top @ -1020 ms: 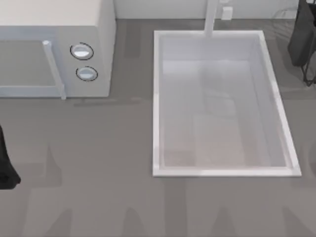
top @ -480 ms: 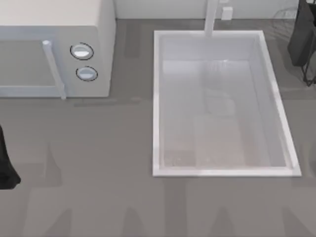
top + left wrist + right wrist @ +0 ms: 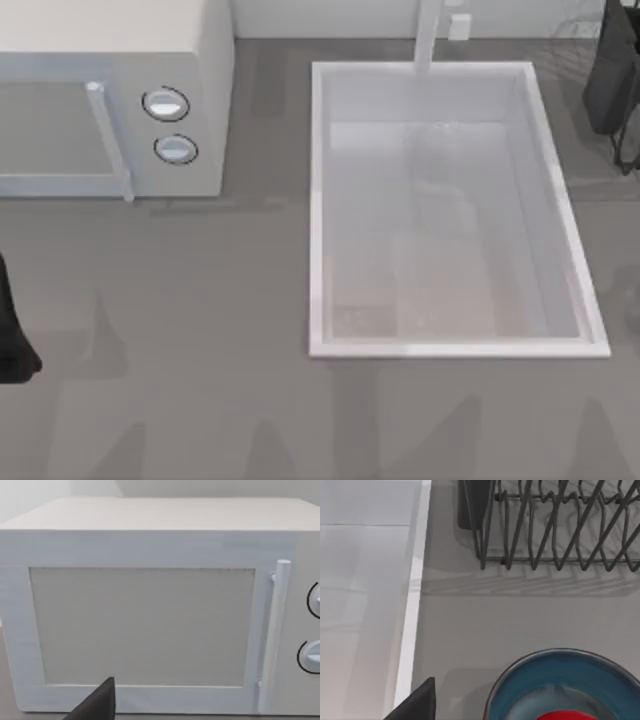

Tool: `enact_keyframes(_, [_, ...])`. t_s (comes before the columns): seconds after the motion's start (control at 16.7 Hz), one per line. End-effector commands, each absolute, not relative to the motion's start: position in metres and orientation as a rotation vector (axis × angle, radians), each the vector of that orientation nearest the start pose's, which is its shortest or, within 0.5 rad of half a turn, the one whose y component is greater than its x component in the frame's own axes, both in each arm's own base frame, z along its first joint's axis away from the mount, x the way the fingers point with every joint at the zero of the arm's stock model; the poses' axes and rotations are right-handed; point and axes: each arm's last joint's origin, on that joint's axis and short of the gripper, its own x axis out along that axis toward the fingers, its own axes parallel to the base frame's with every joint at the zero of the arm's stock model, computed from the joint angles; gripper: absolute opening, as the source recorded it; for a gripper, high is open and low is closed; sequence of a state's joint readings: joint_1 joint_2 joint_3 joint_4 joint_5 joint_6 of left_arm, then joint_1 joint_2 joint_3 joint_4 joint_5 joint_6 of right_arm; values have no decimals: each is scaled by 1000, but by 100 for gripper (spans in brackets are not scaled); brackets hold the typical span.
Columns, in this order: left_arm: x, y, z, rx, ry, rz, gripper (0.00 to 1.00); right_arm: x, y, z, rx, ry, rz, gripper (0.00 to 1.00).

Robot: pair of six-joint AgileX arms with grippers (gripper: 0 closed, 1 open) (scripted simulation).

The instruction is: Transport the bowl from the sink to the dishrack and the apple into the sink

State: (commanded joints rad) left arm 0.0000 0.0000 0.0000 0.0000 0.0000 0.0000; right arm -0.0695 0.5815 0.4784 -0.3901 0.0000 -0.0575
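Your bowl (image 3: 570,685), with the apple (image 3: 567,715) in it, sits on the counter right of the sink (image 3: 412,615), in front of the dishrack (image 3: 550,530); neither gripper's grip state can be told.

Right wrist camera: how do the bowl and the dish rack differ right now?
The bowl is round, solid and glossy blue with a thin greyish rim; the dish rack is an open frame of dark bent wires. The bowl holds something red, cut off by the picture's edge; the part of the dish rack in view holds nothing. Both rest on the grey counter, beside the sink's rim, apart from each other.
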Motion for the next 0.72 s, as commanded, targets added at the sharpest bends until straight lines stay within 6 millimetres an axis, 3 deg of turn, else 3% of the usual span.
enact_keyframes(0.24, [106,-1,160,0,0,0,100,202,-22,242,-47,909,-63,100])
enact_keyframes(0.48, [106,-1,160,0,0,0,100,266,-38,225,-32,1275,-47,100])
enact_keyframes(0.72, [106,-1,160,0,0,0,100,311,-53,207,-7,1493,-22,100])
